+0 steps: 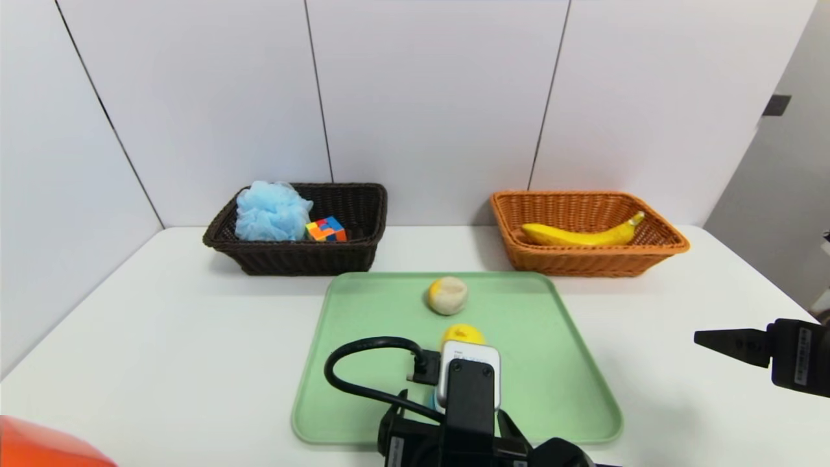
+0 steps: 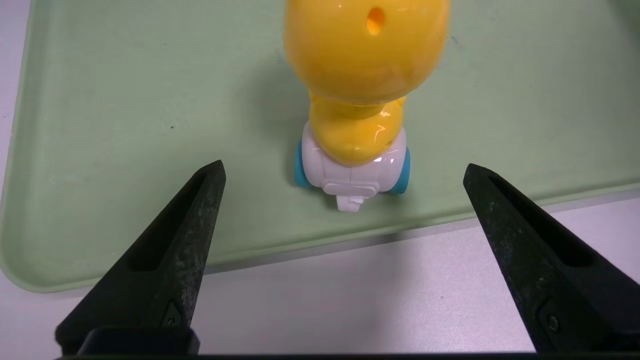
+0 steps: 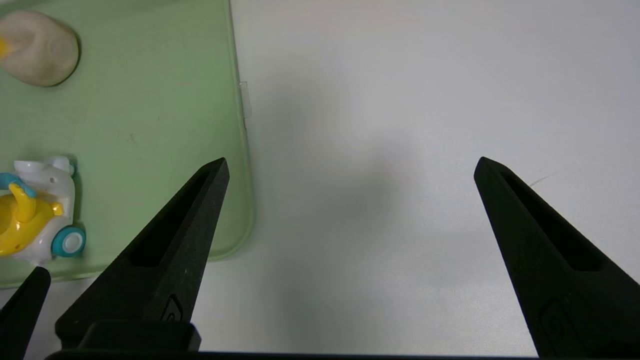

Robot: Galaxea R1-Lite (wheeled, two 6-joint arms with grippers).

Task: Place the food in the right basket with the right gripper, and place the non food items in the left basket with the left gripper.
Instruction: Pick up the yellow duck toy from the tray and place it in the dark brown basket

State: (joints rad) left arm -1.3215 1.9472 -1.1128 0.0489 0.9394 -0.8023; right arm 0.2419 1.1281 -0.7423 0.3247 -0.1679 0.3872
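Head view finds the sorting half done: a sponge (image 1: 272, 211) and puzzle cube (image 1: 326, 229) lie in the left basket (image 1: 363, 250), a banana (image 1: 580, 234) in the right basket (image 1: 538, 259). On the green tray (image 1: 551, 383) remain a round bun-like food (image 1: 447, 295) and a yellow toy duck (image 2: 357, 100) (largely hidden behind the wrist camera). Left gripper (image 2: 342, 172), jaws spread, hangs at the duck; right gripper (image 3: 350, 167), spread and empty, waits beside the tray.

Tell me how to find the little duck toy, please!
Look at the green tray in the middle of the white table. The duck toy stands near its front edge, just ahead of the open left gripper. Unlike the round beige food ball farther back, it is shiny yellow on a white base with blue wheels.
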